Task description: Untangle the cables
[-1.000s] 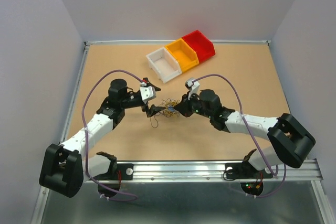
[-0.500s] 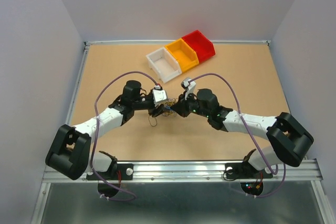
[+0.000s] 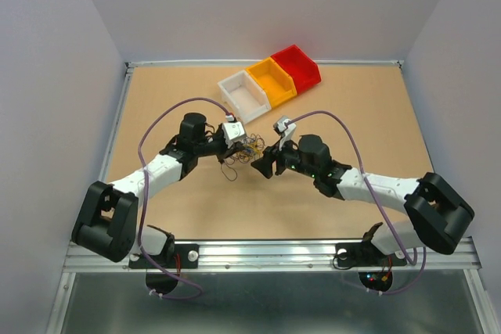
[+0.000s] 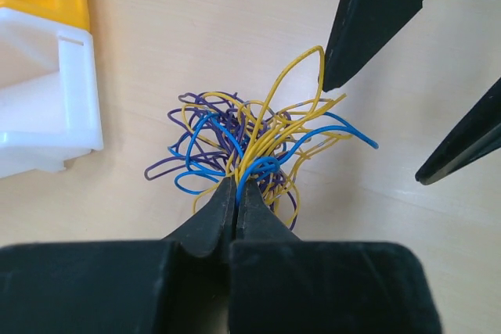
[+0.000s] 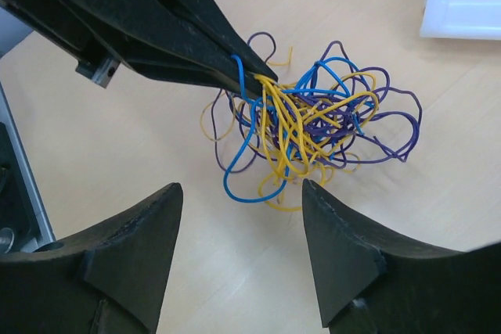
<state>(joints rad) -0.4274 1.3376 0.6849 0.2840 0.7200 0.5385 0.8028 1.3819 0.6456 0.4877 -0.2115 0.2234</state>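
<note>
While the left gripper (image 4: 236, 187) pinches the cables (image 4: 258, 142) by one edge in the middle of the table (image 4: 196, 29), seemingly to anchor them, the right gripper (image 5: 241, 197) hovers beside, jaws spread, likely to pull one free

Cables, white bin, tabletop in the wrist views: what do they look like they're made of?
The cables: likely thin wire in glossy plastic insulation; they hold springy loops and catch highlights. The white bin: moulded plastic, semi-gloss, rounded edges and a moulded slot. The tabletop: pale wood or wood-look laminate, matte, faint grain; cannot tell which.
</note>
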